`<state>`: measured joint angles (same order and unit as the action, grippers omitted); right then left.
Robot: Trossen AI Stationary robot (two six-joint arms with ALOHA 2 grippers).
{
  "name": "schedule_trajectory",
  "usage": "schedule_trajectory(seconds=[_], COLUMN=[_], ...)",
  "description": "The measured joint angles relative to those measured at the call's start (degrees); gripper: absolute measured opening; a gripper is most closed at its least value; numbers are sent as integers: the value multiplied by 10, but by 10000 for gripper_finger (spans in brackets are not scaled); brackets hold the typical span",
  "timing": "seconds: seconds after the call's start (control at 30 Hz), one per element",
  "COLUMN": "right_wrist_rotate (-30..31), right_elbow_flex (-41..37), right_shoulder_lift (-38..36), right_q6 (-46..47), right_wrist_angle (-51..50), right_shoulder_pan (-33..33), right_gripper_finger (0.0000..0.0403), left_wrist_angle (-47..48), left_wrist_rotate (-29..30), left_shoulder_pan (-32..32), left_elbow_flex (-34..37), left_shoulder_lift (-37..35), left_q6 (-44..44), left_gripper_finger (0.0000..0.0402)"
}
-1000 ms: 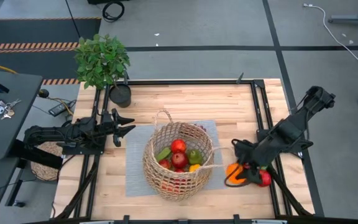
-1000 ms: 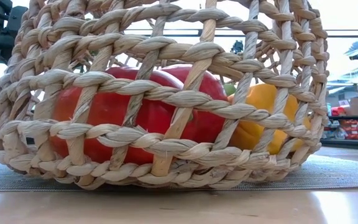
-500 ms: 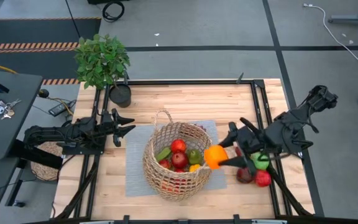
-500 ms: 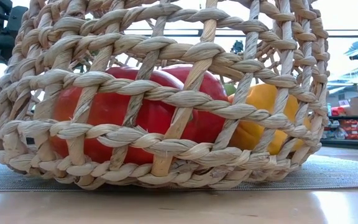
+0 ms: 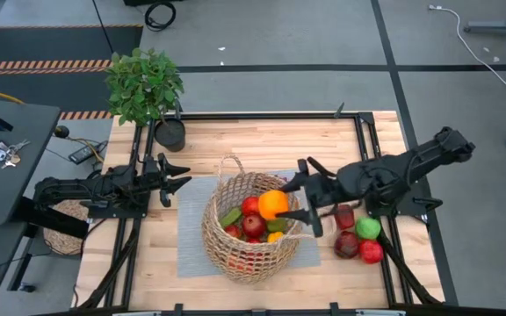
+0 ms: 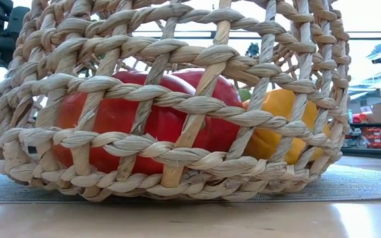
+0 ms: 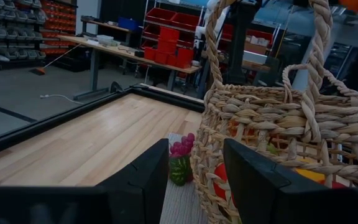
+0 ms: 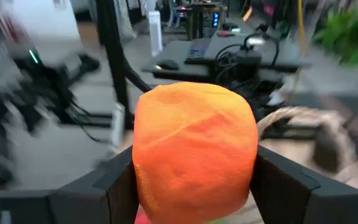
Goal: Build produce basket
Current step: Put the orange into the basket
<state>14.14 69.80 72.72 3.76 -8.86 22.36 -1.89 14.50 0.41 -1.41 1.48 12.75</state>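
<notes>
1. Over the basket point(image 5: 251, 226), seen from above, my right gripper point(image 5: 290, 203) is clamped on an orange fruit point(image 5: 272, 204), high above the produce inside. My left gripper point(image 5: 172, 178) waits beside the basket, fingers apart.
2. Low down, the basket sits on a grey mat point(image 6: 369, 182) over pale wood; a red tomato point(image 6: 121, 122) presses against the weave.
3. My left wrist looks past the basket to shelving in a workshop.
4. My right wrist shows the orange fruit filling the jaws: round, firm, probably light and a little slippery, so I'd grip across its middle.
</notes>
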Motion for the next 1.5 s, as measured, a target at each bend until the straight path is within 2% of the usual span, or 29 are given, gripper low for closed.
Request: schedule_trajectory(seconds=[0.27, 0.37, 0.5, 0.83, 1.1, 1.33, 1.5], right_wrist_rotate=[89, 128, 139, 147, 157, 105, 44], right_elbow_flex=[0, 0, 0, 0, 0, 0, 0], right_shoulder_lift=[25, 29, 32, 37, 90, 161, 217], right_q6=[-405, -490, -564, -629, -688, -661, -593], right_wrist_angle=[3, 6, 7, 9, 30, 50, 71], right_shoulder_pan=[13, 17, 18, 16, -16, -57, -85], right_gripper_finger=[259, 259, 259, 259, 259, 258, 258], left_wrist_angle=[0, 0, 0, 0, 0, 0, 0], left_wrist_rotate=[0, 0, 0, 0, 0, 0, 0], left_shoulder_pan=[0, 0, 0, 0, 0, 0, 0], left_elbow_flex=[0, 0, 0, 0, 0, 0, 0], left_shoulder_lift=[0, 0, 0, 0, 0, 0, 0], left_q6=[0, 0, 0, 0, 0, 0, 0], left_gripper_finger=[160, 160, 160, 160, 160, 160, 160])
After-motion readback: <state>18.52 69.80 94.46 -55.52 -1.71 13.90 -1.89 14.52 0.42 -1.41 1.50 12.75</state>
